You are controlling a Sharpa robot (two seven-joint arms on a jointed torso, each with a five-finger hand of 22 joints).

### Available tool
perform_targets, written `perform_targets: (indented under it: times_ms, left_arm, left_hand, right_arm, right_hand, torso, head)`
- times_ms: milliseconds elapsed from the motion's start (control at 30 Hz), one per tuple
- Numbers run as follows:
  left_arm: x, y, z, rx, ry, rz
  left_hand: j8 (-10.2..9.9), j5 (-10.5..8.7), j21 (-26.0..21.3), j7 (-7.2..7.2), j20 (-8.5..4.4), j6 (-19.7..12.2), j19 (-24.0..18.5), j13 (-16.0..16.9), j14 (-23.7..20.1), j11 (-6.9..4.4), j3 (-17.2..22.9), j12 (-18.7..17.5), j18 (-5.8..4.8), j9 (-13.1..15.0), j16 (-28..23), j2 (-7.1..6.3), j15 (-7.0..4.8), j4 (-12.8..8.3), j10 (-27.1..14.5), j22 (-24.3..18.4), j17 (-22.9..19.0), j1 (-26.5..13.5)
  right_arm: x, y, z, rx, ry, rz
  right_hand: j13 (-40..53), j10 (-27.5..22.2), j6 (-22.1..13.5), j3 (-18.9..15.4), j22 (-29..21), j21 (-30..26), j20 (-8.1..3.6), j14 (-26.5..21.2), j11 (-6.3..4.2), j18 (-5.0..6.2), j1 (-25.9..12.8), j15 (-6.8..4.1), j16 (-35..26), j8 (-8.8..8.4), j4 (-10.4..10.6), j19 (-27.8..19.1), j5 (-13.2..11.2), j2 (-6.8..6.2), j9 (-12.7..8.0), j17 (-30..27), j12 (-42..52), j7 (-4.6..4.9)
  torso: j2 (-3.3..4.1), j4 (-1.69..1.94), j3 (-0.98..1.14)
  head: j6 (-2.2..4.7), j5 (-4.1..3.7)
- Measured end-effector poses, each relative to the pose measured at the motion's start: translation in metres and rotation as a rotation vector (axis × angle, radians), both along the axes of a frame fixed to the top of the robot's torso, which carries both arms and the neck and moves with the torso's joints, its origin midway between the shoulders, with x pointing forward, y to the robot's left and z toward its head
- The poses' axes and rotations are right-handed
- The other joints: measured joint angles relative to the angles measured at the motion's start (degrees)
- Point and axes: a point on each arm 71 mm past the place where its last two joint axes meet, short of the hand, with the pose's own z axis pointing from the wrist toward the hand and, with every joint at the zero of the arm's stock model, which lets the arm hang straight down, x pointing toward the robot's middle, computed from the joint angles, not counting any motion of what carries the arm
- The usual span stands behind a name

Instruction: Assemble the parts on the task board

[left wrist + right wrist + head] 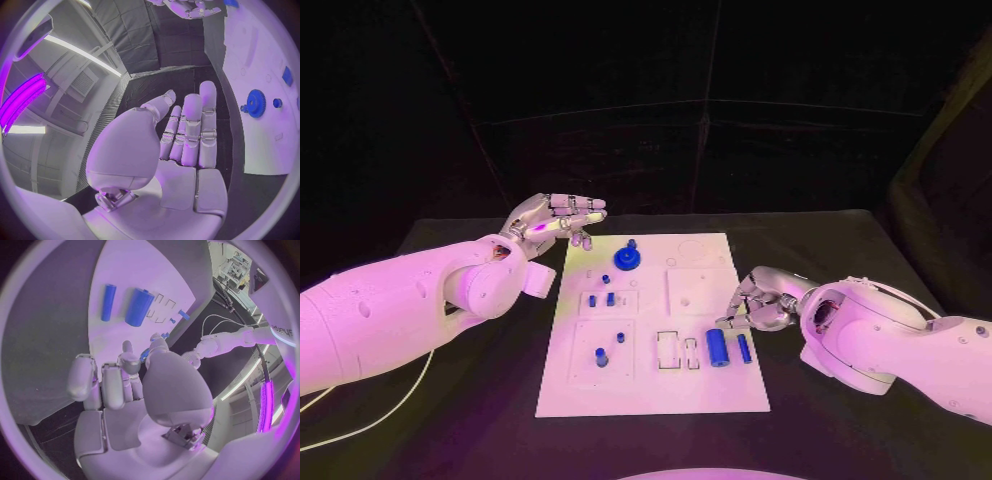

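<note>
Head view: a white task board is lying in the middle of the frame on the black table, its small blue parts scattered across it. A gear is standing near the board's upper edge, a thick cylinder and a thin rod are lying side by side at its lower right, and small pegs are sitting in the left column. The left hand is hovering at the board's upper left corner, fingers spread, holding nothing. The right hand is hanging over the board's right edge, just above the thick cylinder in the picture, fingers loosely curled and apart, nothing in them.

Left wrist view: the left hand is filling the centre of the circle, palm open and fingers straight, empty. The gear is showing on the board at the right edge. The right hand is peeking in at the top.

Right wrist view: the right hand is sitting at centre, fingers parted and empty. The thick cylinder and the thin rod are lying on the board in the upper left. The left arm is reaching in at right.
</note>
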Motion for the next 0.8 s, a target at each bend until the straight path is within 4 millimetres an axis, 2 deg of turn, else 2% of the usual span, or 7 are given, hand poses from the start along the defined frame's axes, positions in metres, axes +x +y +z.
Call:
perform_targets:
  times_ms: [233, 267, 800]
  left_arm:
    - [0.0, 0.001, 0.0, 0.001, 0.001, 0.0]
    - [0.0, 0.001, 0.0, 0.001, 0.001, 0.0]
    - [-0.001, 0.001, -0.001, 0.001, 0.003, -0.001]
  left_hand:
    - [0.0, 0.0, 0.0, 0.0, 0.0, 0.0, 0.0, 0.0, 0.0, 0.0, 0.0, 0.0, 0.0, 0.0, 0.0, 0.0, 0.0, 0.0, 0.0, 0.0, 0.0, 0.0]
    - [0.0, 0.0, 0.0, 0.0, 0.0, 0.0, 0.0, 0.0, 0.0, 0.0, 0.0, 0.0, 0.0, 0.0, 0.0, 0.0, 0.0, 0.0, 0.0, 0.0, 0.0, 0.0]
    - [0.0, 0.0, 0.0, 0.0, 0.0, 0.0, 0.0, 0.0, 0.0, 0.0, 0.0, 0.0, 0.0, 0.0, 0.0, 0.0, 0.0, 0.0, 0.0, 0.0, 0.0, 0.0]
  right_arm:
    - [-0.001, 0.002, -0.007, -0.06, 0.022, 0.001]
    - [-0.001, 0.003, -0.008, -0.067, 0.025, 0.005]
    - [-0.007, 0.022, -0.026, -0.108, 0.083, 0.055]
  right_hand:
    - [0.9, 0.0, -0.4, -0.3, 0.6, 0.3, 0.12, 0.0, 0.0, 0.0, -0.6, 0.0, 0.6, 0.36, 0.0, 0.1, -0.2, -0.15, 0.3, 1.1, 0.5, -0.07]
    - [1.0, 0.0, -0.4, -0.3, 0.6, 0.3, 0.2, 0.0, 0.0, 0.01, -0.9, 0.0, 0.6, 0.36, 0.0, 0.2, -0.2, 0.14, 0.3, 1.1, 0.6, -0.07]
    - [1.8, 0.0, -0.6, -0.6, 1.0, 0.6, 0.2, 0.0, 0.01, 0.01, -1.9, 0.01, 0.9, 1.2, 0.0, 0.2, -0.5, 0.12, 0.9, 1.5, 0.8, 0.13]
  torso:
    - [-0.04, -0.01, 0.0]
    - [-0.04, -0.01, 0.0]
    - [-0.1, -0.02, 0.02]
  head:
    - [-0.1, -0.07]
    - [-0.11, -0.07]
    - [-0.58, 0.03]
